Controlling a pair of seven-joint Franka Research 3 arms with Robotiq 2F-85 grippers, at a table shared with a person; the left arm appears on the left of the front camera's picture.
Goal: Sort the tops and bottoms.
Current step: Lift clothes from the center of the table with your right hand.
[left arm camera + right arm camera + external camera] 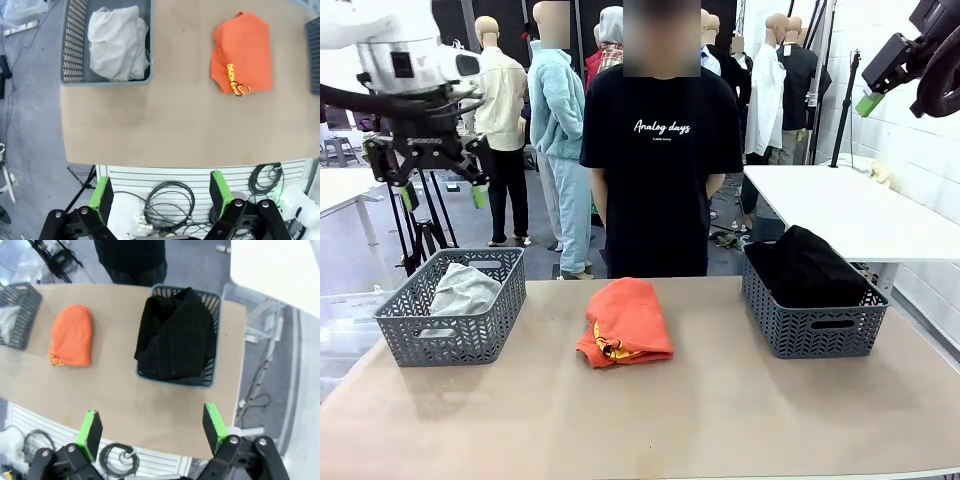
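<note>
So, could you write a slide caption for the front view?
Folded orange-red top lies on the table between two grey baskets, one holding a grey top, one black bottoms.

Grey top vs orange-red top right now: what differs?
The grey top lies crumpled inside the left basket; the orange-red top lies folded on the bare table, between the baskets. The grey top is plain; the orange-red top shows a small yellow print. Both are soft cloth, unheld.

A: What marks the left arm (pixel 390 45)?
B: A white rounded casing, then a black left gripper (pixel 442 192) on an angular linkage frame with small screws and green fingertip pads (pixel 102 198).

A: And the right gripper (pixel 152 432)?
B: The same black build with green pads.

A: The person (pixel 660 150)?
B: A black T-shirt lettered "Analog days" in white script.
</note>
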